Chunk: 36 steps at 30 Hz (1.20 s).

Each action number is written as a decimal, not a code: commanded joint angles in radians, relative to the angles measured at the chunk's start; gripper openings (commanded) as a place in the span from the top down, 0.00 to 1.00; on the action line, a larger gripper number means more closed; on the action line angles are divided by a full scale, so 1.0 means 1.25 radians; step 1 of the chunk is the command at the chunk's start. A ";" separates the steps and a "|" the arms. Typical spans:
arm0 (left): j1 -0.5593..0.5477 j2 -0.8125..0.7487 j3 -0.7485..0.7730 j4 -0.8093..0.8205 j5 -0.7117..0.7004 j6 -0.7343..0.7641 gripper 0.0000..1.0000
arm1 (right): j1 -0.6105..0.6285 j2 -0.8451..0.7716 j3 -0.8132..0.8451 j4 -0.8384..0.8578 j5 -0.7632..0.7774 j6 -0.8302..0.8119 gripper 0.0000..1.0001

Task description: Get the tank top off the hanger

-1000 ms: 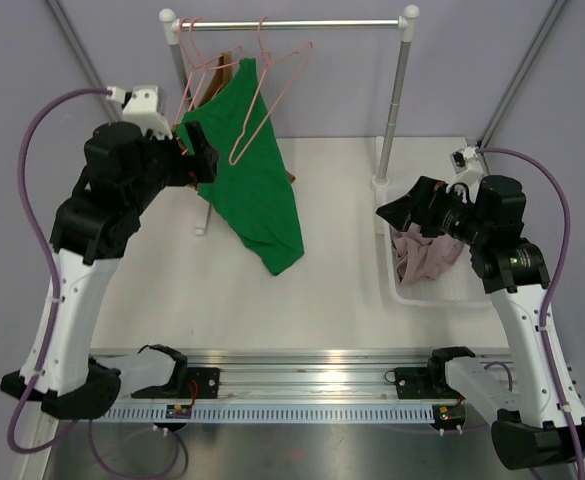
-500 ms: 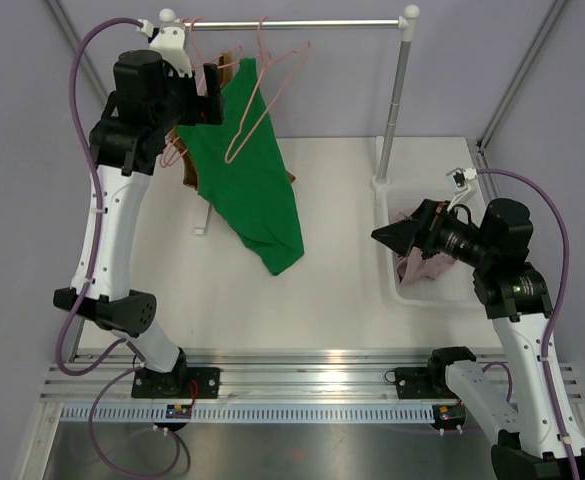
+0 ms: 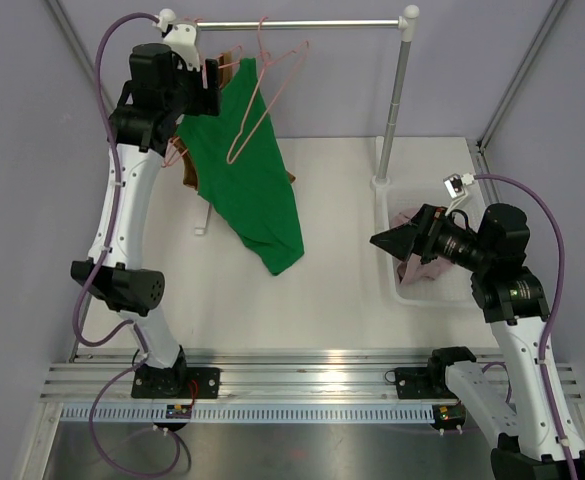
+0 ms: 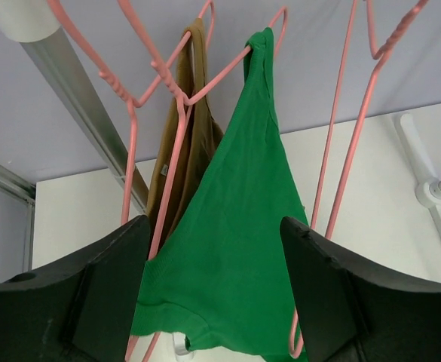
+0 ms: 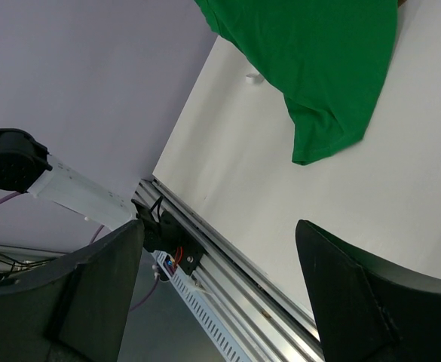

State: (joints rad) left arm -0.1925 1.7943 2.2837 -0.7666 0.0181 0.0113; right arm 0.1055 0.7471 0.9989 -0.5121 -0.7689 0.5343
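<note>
The task is barely under way, as far as can be judged: the green tank top (image 3: 253,190) is not yet off its pink hanger (image 4: 220,74), which hooks over the rail (image 3: 312,22) at the back of the desk (image 3: 332,300). Neither hand has hold of any cloth. The left hand (image 4: 214,226) is raised close to the left end of the rail, just beside the upper part of the garment. Its fingers are spread wide and empty, with the green cloth framed between them in the wrist view. Whether they touch the fabric cannot be told. The right hand (image 3: 387,238) hovers over the near left edge of the white basket (image 3: 404,296), also wide open and holding nothing. It faces across the desk toward the low end of the top, well apart from it. What is left is nearly everything: take hold of the cloth, work the strap off the end of the hanger arm, and bring the top free. The tank top hangs long and narrow, its long axis running from the strap up by the rail down to the hem, which points at the desk. In the overhead view that axis slants toward the near right. It looks to be carried by one strap only, so it droops skewed. An empty pink hanger (image 3: 262,110) hangs in front of it, and a brown garment (image 4: 188,143) hangs just behind it on its left.
</note>
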 commanded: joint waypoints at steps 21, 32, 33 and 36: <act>0.035 0.063 0.057 0.066 0.122 -0.005 0.73 | -0.001 -0.012 -0.010 0.050 -0.021 0.014 0.14; 0.035 0.057 0.071 0.065 0.129 -0.037 1.00 | -0.001 -0.017 -0.011 0.045 -0.018 0.009 0.14; 0.034 0.054 0.074 0.065 0.132 -0.047 1.00 | -0.001 -0.016 -0.011 0.045 -0.019 0.011 0.14; 0.034 0.030 0.076 0.081 0.130 -0.075 1.00 | -0.001 -0.016 -0.009 0.046 -0.021 0.011 0.14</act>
State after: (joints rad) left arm -0.1516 1.8973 2.3169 -0.7334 0.1555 -0.0372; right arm 0.1055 0.7341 0.9810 -0.4904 -0.7727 0.5468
